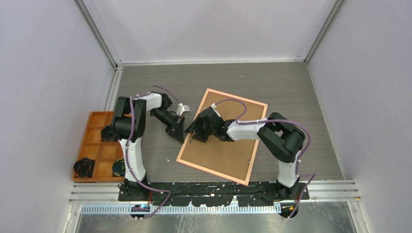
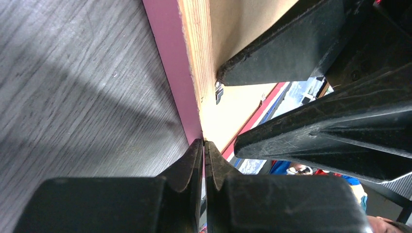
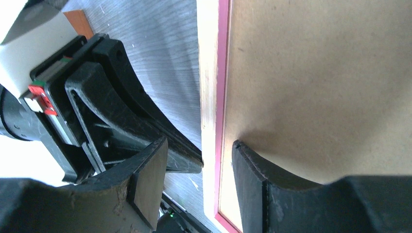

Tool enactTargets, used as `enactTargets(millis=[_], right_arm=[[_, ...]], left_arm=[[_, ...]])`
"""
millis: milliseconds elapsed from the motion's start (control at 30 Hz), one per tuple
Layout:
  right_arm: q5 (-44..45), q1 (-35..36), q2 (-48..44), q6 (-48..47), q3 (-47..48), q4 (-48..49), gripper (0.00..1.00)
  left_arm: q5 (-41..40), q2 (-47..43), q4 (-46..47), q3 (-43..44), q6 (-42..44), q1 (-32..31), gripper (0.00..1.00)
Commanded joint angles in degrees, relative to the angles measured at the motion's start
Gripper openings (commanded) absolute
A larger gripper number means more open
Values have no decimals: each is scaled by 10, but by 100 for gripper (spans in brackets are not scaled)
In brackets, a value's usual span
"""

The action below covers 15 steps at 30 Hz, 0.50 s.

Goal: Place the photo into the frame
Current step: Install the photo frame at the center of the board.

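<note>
The frame (image 1: 214,173) lies flat on the grey desk (image 1: 291,87), skewed to the desk's edges, with its light wood back turned up and only a thin pink line showing around its border. A brown backing board (image 1: 228,155) fills its opening. Both arms reach in to the frame's long left side and meet there. The left claw (image 2: 204,148) is clenched, its two fingers pressed together with nothing between them, and their tips touch the pink outer face of that side from the desk. The right claw (image 3: 200,145) comes down from above and straddles the same side. Its jaws stand apart and are released. One finger hangs over the bare desk just outside the rim, close beside the left claw's fingers. The other hangs over the backing board just inside the pink inner edge. The wooden rim runs between the two fingers and neither presses on it. An orange compartment tray (image 1: 95,114) sits at the desk's far left, well apart from the frame, with dark things in some of its cells.
</note>
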Motion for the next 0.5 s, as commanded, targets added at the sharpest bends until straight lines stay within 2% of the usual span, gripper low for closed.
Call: enactTargets(millis=[0, 467], right_arm=[[13, 16, -37, 16, -26, 5, 56], [28, 32, -39, 26, -41, 17, 56]], left_arm=[[-8, -9, 22, -4, -4, -2, 6], [-11, -21, 29, -11, -12, -3, 6]])
